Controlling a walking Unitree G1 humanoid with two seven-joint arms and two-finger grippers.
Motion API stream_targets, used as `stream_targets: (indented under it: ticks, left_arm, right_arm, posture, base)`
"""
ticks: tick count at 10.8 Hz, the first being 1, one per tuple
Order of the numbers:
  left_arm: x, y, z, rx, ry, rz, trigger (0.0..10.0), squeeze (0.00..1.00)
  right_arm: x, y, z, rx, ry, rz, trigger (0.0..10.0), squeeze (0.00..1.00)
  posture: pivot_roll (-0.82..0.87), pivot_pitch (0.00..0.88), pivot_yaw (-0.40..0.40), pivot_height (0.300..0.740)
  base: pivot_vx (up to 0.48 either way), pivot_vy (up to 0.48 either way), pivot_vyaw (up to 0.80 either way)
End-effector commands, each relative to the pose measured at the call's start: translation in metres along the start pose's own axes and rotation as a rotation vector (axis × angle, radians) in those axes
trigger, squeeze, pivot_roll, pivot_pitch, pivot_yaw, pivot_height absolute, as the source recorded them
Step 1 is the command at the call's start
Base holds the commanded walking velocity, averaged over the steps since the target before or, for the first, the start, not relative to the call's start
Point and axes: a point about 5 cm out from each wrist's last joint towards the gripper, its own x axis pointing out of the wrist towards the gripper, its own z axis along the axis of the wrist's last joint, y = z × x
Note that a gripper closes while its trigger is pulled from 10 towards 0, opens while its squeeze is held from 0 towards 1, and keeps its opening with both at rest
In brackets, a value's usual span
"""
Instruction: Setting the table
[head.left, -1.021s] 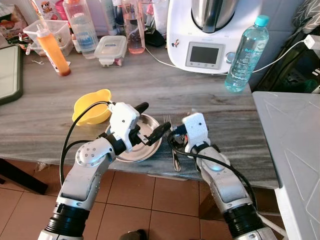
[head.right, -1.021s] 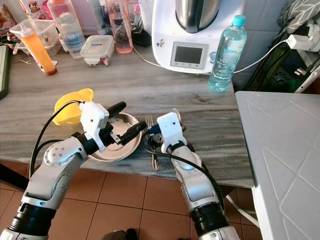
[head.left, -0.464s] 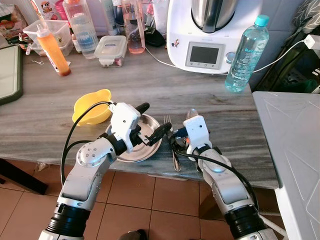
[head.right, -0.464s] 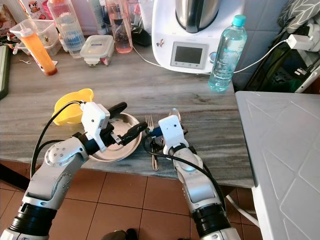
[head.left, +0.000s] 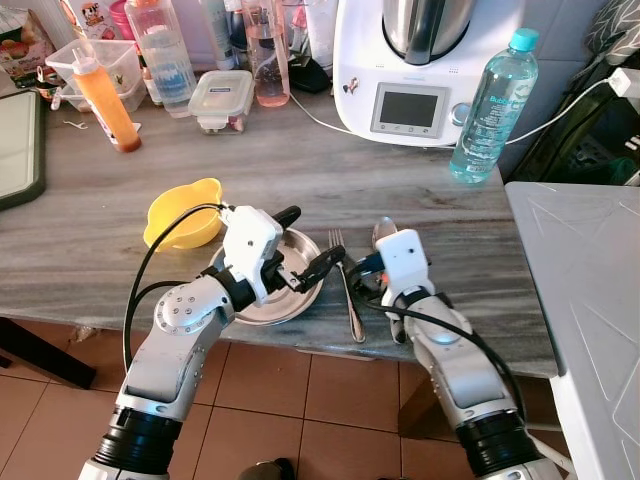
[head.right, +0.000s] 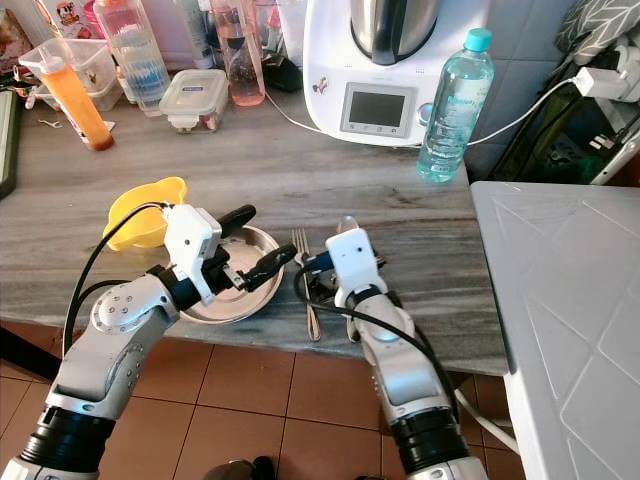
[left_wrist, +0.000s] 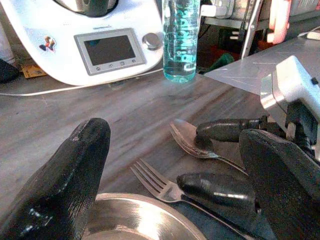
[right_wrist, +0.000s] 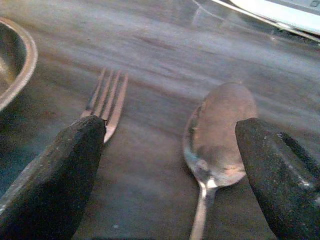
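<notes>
A round steel plate sits near the front edge of the grey wooden counter. My left gripper hovers open above the plate's right side, holding nothing. To the plate's right lies a fork, and beside that a spoon, both pointing away from me. My right gripper is open low over the two utensils, which show flat on the counter between its fingers as the fork and the spoon. A yellow bowl stands just left of the plate.
At the back stand a white kitchen appliance, a clear water bottle, an orange sauce bottle, a lidded container and several bottles. A grey table adjoins on the right. Tiled floor lies below the counter edge.
My right gripper has shifted to the right, and the spoon now lies partly in sight beside the fork. The left arm, plate and bowl stayed put.
</notes>
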Motion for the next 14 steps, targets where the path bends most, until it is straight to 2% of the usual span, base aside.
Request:
stream_targets:
  ticks: [1,9,14]
  left_arm:
    - [0.000,-0.001,0.001,0.008,0.003,-0.002,10.0,0.00]
    - [-0.001,-0.002,0.001,0.007,0.003,-0.003,10.0,0.00]
    - [0.000,-0.002,0.001,0.005,0.004,-0.006,10.0,0.00]
  right_arm:
    - [-0.002,-0.002,0.000,0.014,0.001,-0.012,10.0,0.45]
    - [0.005,0.025,0.013,0.016,-0.049,0.107,10.0,0.45]
    - [0.010,0.022,0.009,0.002,-0.025,0.108,10.0,0.45]
  posture:
    - [0.16,0.156,0.050,0.740]
    - [0.17,0.161,0.051,0.740]
    - [0.17,0.158,0.051,0.740]
  base:
    - [0.000,0.000,0.00]
    - [0.000,0.000,0.00]
    - [0.000,0.000,0.00]
